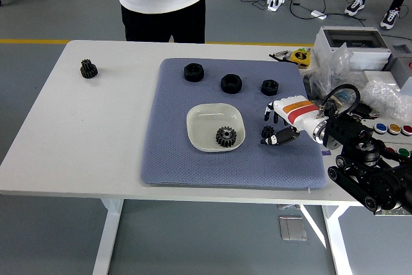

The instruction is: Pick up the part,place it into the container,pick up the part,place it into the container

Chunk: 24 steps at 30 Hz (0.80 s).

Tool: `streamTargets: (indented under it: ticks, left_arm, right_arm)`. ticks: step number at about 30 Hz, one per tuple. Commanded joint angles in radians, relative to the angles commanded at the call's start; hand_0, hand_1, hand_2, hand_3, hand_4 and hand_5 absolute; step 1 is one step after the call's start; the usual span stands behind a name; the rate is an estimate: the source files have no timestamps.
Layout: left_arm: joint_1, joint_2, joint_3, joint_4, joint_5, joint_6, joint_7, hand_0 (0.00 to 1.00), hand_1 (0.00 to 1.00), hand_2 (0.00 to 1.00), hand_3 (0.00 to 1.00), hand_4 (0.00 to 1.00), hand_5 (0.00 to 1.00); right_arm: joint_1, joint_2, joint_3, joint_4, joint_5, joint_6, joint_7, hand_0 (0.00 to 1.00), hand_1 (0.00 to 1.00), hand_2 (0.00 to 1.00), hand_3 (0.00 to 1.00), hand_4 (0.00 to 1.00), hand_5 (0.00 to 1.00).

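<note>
black gear left of robot hand

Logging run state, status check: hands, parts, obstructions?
Right robot hand over blue mat, fingers curled, grasp unclear. One black toothed gear in white dish. Three black nuts waiting behind. Nothing blocking.

the right hand is hovering over the blue mat just right of the white dish, with bare mat lying between them. three black nuts are lining the mat's far edge, beyond the hand. boxes and bags are crowding the counter at right. the left half is lying open but for one small gear.
</note>
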Motion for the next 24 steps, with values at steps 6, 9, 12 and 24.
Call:
streamTargets:
  ticks: [6,9,12,24]
  left_arm:
    - [0.001,0.000,-0.004,-0.001,0.007,-0.001,0.003,0.628,0.631,0.618,0.564,0.631,0.552]
    - [0.001,-0.001,-0.006,-0.001,0.011,-0.001,0.004,0.628,0.631,0.618,0.563,0.631,0.552]
    - [0.001,0.000,-0.007,-0.001,0.013,-0.001,0.005,0.628,0.631,0.618,0.563,0.631,0.552]
    - [-0.002,0.000,-0.006,-0.002,0.014,-0.001,0.005,0.628,0.631,0.619,0.564,0.631,0.553]
  right_arm:
    - [-0.001,0.013,-0.028,-0.026,0.035,-0.014,0.000,0.271,0.458,0.581,0.584,0.998,0.515]
    - [0.002,0.017,-0.038,-0.035,0.056,-0.016,0.003,0.228,0.411,0.509,0.539,0.998,0.524]
    - [0.004,0.018,-0.041,-0.040,0.067,-0.022,0.002,0.228,0.411,0.509,0.539,0.998,0.524]
    - [0.020,0.028,-0.099,-0.094,0.144,-0.037,0.007,0.168,0.347,0.481,0.532,0.944,0.557]
